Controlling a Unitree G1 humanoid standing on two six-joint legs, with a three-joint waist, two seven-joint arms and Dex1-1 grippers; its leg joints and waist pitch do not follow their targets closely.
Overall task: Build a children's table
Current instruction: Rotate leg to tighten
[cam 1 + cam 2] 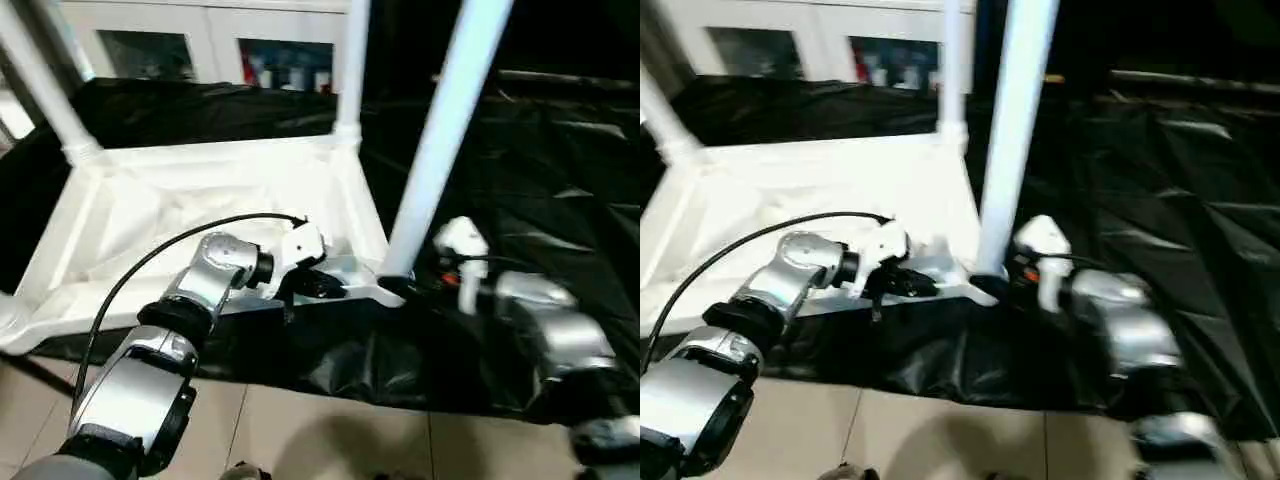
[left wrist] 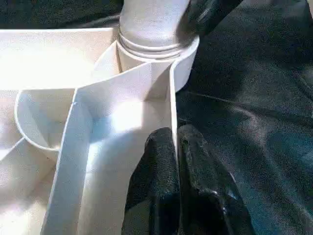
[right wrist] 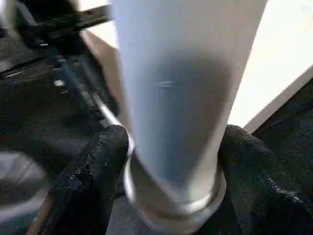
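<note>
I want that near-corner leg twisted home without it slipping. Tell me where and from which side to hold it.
Hold the leg low, just above its collar at the corner socket, as the right claw does now, coming from the robot's right with fingers on opposite sides. The tube is round and widest there. The left claw pinches the table top's rim, steadying it.

Two head cameras, set slightly apart, look forward and down over both silver forearms at the upturned white table top (image 1: 200, 215) lying on black sheeting (image 1: 520, 160). The left wrist camera sits very close along its left hand (image 2: 177, 161), facing the top's rim and a corner socket (image 2: 156, 63). The right wrist camera looks, closer still, at the leg (image 3: 183, 88) in that same socket, between the right hand (image 3: 171, 166) fingers; all four views share this near corner.
</note>
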